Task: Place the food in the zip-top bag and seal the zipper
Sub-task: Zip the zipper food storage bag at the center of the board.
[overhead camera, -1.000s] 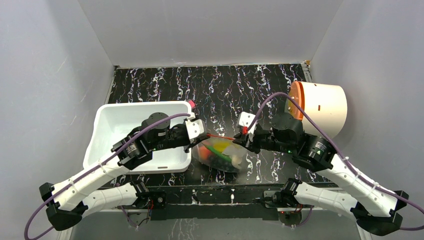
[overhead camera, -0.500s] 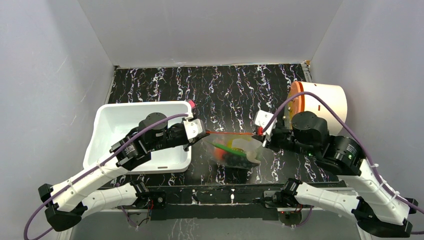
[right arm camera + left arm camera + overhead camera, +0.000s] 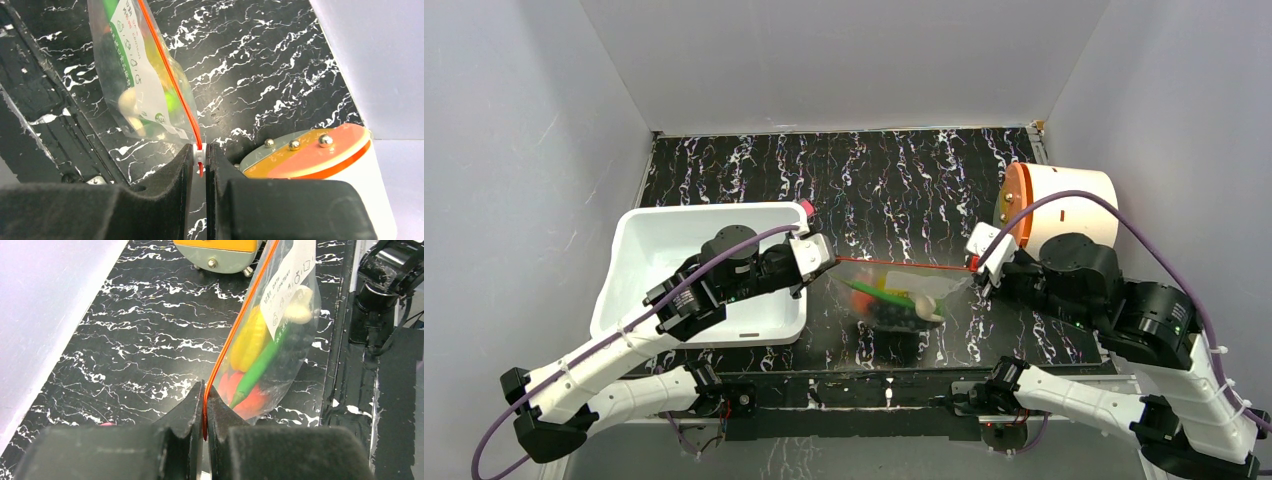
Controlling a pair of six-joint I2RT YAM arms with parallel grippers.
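Right gripper (image 3: 976,265) is now sitting further right along the zipper (image 3: 904,264) than in the earlier frames, close to the white canister (image 3: 1069,205). The left gripper (image 3: 816,262) is staying put by the white bin (image 3: 654,250).

We are seeing the zip-top bag (image 3: 899,295) hanging taut between the two, with the food (image 3: 886,305) bunching low inside it. Both grippers are pressed together. The left one is pinching the strip's near end, the right one is pinching it at the small white tip (image 3: 200,151).

We are judging this as the tail of the sealing pull. To do it well, we are advising:
- holding the left pinch firm as the anchor;
- keeping the strip straight and tensioned;
- running the right pinch fully to the end without twisting.

Hard to make out:
- We cannot tell whether the tracks are actually locking along the whole mouth.
- We cannot tell whether the bag's bottom is touching the table (image 3: 874,180).
- Food is overlapping behind the printed label. We are making out yellow, a green pod, something orange-red and one beige piece, not the rest.
- The bag's far end is running off the top edge in both wrist views.
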